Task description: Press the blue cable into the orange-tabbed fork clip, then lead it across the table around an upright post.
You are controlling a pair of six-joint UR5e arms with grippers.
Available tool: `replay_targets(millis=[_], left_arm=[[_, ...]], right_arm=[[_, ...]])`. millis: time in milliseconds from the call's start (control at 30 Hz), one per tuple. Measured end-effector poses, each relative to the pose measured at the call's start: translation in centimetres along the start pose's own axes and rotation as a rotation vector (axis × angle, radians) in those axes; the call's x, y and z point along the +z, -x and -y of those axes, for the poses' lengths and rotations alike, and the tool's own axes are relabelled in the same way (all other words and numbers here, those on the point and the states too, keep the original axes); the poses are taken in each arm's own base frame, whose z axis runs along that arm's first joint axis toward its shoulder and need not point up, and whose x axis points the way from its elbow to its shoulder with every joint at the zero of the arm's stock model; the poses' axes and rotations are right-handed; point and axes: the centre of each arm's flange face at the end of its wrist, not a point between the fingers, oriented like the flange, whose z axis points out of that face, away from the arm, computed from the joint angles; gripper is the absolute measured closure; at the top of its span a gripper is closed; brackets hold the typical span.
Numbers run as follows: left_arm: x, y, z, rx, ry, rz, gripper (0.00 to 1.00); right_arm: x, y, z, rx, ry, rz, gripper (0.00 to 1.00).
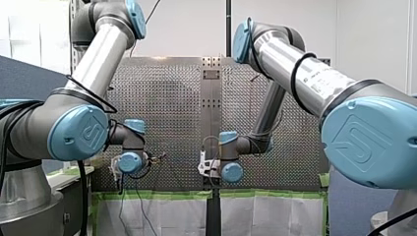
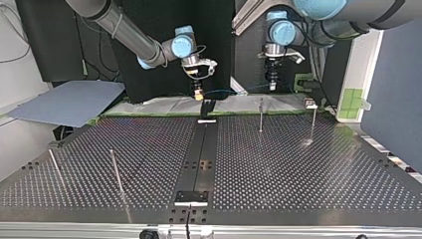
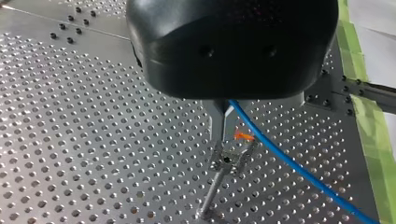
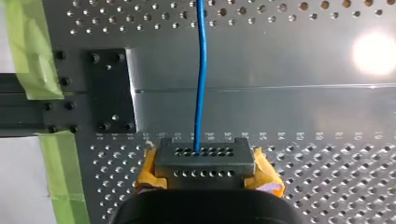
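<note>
The blue cable [image 3: 289,163] runs out from our left gripper [image 3: 222,137], whose metal fingers are pinched together on it just above the fork clip [image 3: 229,161]. The clip's orange tab [image 3: 243,136] shows beside the fingertips. The cable slants away over the perforated table [image 3: 93,140]. Its other end enters a black block [image 4: 205,156] clamped between our right gripper's [image 4: 208,170] yellow pads [image 4: 267,173].

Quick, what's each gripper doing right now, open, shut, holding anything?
Left gripper: shut on the blue cable.
Right gripper: shut on the black connector block at the blue cable's end.
</note>
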Motion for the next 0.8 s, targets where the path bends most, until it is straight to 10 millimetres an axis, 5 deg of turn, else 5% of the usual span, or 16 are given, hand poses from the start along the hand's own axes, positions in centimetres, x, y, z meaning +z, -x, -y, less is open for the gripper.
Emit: replay_targets(millis=[367, 800], left_arm=[[1.9, -2.9, -0.4, -0.004, 0.008, -0.075, 1.00], [4.2, -2.4, -1.0, -0.019, 0.013, -0.088, 1.00]], right_arm=[[1.7, 1.0, -0.8, -0.003, 0.009, 0.032, 1.00], [3.5, -0.6, -0.5, -0.014, 0.007, 0.026, 1.00]])
